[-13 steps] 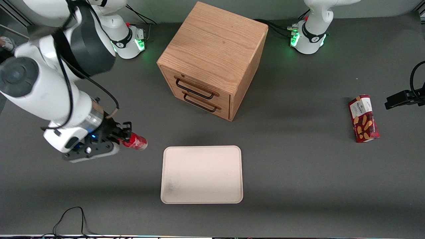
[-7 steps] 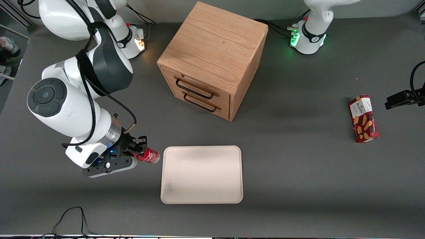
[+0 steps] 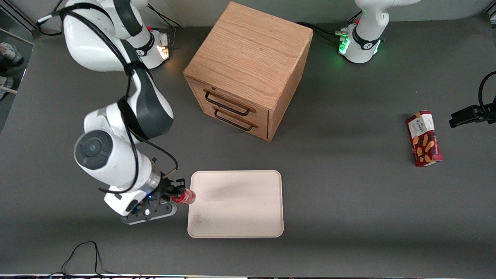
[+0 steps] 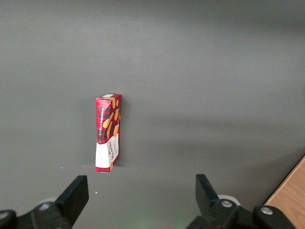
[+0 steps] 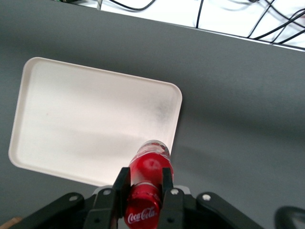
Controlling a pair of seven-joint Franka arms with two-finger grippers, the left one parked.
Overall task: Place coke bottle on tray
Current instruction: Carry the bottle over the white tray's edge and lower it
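Observation:
My right gripper [image 3: 176, 193] is shut on the small red coke bottle [image 3: 185, 197] and holds it upright in the air, its base just over the tray's edge toward the working arm's end. The cream-white tray [image 3: 240, 209] lies flat on the dark table, nearer the front camera than the wooden drawer cabinet. In the right wrist view the bottle [image 5: 147, 176] sits between the two black fingers [image 5: 119, 183] of the gripper [image 5: 143, 183], its red cap toward the camera, with the tray [image 5: 86, 124] below it and a faint dark smudge near one corner.
A wooden two-drawer cabinet [image 3: 248, 69] stands at the middle of the table, farther from the front camera than the tray. A red snack box [image 3: 424, 138] lies toward the parked arm's end; it also shows in the left wrist view [image 4: 108, 132]. A black cable [image 3: 83, 252] loops at the table's near edge.
My right arm has carried the bottle toward the tray and nearer the front camera. The bottle went from well beside the tray to its edge. The grip stays shut.

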